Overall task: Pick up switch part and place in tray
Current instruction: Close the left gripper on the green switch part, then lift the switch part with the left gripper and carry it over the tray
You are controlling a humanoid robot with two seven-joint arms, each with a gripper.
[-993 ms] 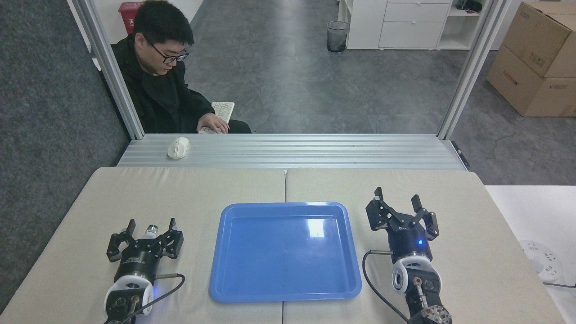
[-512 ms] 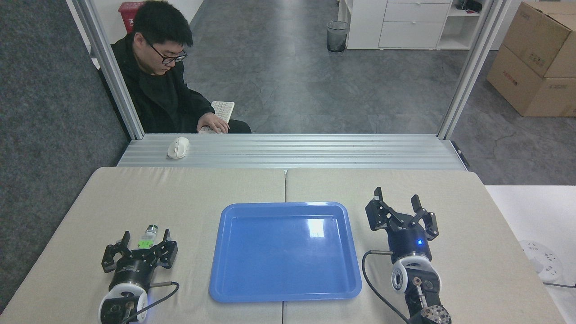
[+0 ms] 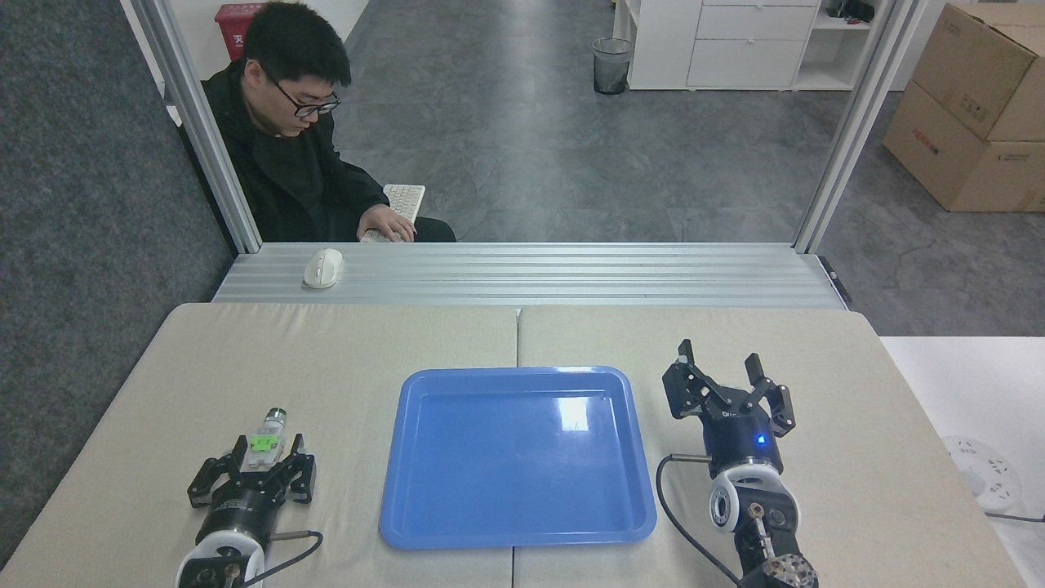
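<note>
The switch part (image 3: 267, 433) lies on the beige table left of the tray, its silvery dark-tipped end pointing away from me and its green middle piece showing. My left gripper (image 3: 268, 449) sits just behind it, open, and the part's near end lies between the fingertips without a visible grip. The blue tray (image 3: 457, 535) is in the middle of the table with nothing in it. My right gripper (image 3: 719, 356) stands open to the right of the tray, holding nothing.
A person sits beyond the aluminium rail (image 3: 571, 273) at the far left, one hand on a keyboard (image 3: 404, 200). A white mouse (image 3: 322, 268) rests on the rail. A white surface with a cable (image 3: 992, 482) adjoins the table's right edge.
My left gripper has drawn back toward me and its fingers have narrowed somewhat, uncovering more of the switch part. The part, the tray and the right arm have stayed put.
</note>
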